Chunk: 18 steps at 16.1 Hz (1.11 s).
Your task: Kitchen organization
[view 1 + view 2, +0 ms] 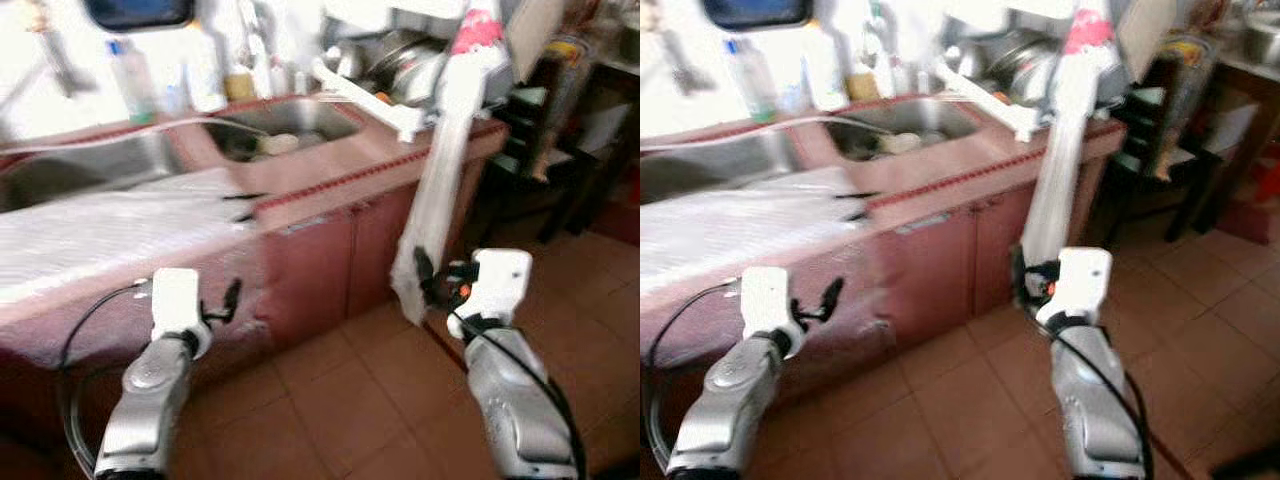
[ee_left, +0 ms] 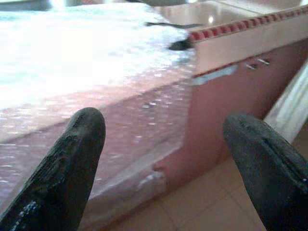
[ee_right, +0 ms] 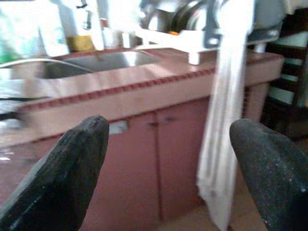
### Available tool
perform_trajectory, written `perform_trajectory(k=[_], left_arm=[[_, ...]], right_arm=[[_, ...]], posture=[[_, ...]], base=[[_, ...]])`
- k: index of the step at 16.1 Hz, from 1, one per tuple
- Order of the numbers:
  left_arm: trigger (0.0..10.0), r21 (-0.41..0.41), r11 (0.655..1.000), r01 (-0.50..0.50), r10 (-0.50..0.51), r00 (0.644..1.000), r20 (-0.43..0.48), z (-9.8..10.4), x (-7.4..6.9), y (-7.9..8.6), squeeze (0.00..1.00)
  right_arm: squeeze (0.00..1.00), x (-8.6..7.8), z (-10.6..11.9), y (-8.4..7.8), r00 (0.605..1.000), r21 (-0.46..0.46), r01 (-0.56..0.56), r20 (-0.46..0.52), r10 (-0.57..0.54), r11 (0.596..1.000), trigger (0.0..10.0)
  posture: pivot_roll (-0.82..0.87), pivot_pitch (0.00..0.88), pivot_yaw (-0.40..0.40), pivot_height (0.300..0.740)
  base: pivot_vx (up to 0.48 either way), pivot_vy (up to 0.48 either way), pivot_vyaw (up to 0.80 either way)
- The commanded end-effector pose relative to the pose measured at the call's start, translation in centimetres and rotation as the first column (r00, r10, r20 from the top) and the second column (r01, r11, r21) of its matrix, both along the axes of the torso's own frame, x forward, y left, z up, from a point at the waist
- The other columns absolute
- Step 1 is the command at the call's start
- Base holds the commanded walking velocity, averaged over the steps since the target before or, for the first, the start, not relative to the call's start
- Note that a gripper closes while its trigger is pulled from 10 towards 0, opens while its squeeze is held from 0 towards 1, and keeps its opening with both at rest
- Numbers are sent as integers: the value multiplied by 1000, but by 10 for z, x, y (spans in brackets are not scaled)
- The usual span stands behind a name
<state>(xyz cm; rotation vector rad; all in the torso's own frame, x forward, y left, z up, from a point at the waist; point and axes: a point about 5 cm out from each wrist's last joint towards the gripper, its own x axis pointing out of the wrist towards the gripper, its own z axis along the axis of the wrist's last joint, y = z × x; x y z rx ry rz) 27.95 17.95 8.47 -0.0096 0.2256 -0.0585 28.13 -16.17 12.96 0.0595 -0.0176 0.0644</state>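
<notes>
Terracotta floor tiles (image 1: 370,400) run up to a pinkish-red bench (image 1: 330,170) with cabinet doors below. Nearest, both silver arms are raised short of it. The left tool (image 1: 232,298) hangs before the bench's front edge, its two black fingers spread wide with nothing between them, as the left wrist view shows. The right tool (image 1: 428,280) is also wide and empty, just beside the bottom of a long white cloth (image 1: 440,170) that drapes down from the bench's right corner.

On the bench's left part lies a crinkled, shiny plastic sheet (image 1: 100,230). Beyond it sit two steel sinks (image 1: 290,125), then a white rack (image 1: 380,100) of metal pans, with bottles (image 1: 130,75) along the back edge.

Organising looks barely begun: nothing is held, and the cloth, sheet and dishes all seem untidied.
</notes>
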Motion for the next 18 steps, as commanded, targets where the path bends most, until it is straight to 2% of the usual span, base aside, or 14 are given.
perform_trajectory(k=[1, 3, 4, 7, 18], left_arm=[[10000, -7, 999, 33, -33, 999, 7, 3, 3, -12, 0], [10000, -4, 999, 35, -35, 999, 13, 5, 4, -13, 0], [10000, 21, 999, 35, -36, 998, 46, 9, 5, -13, 0], [10000, 16, 999, 38, -39, 997, 68, 13, 8, -16, 0], [10000, 11, 998, 64, -65, 995, 82, 16, 16, -27, 0]], right_arm=[[0, 0, 2, -10, 999, -9, 34, 3, -34, 999, 10000], [0, 0, 2, -12, 999, -10, 37, 2, -37, 999, 10000], [0, 2, 3, -12, 999, -11, 39, 4, -39, 999, 10000], [0, 4, 4, -12, 999, -11, 44, 9, -43, 999, 10000], [0, 9, 8, -11, 999, -34, 34, 21, -33, 999, 10000]], posture=[[-99, 14, 33, 740], [-99, 14, 32, 740], [-98, 14, 31, 740], [-97, 14, 29, 740], [-106, 10, 22, 740]], base=[[0, 480, 0], [0, 480, 0], [0, 0, 0], [0, 0, 0], [0, 0, 778]])
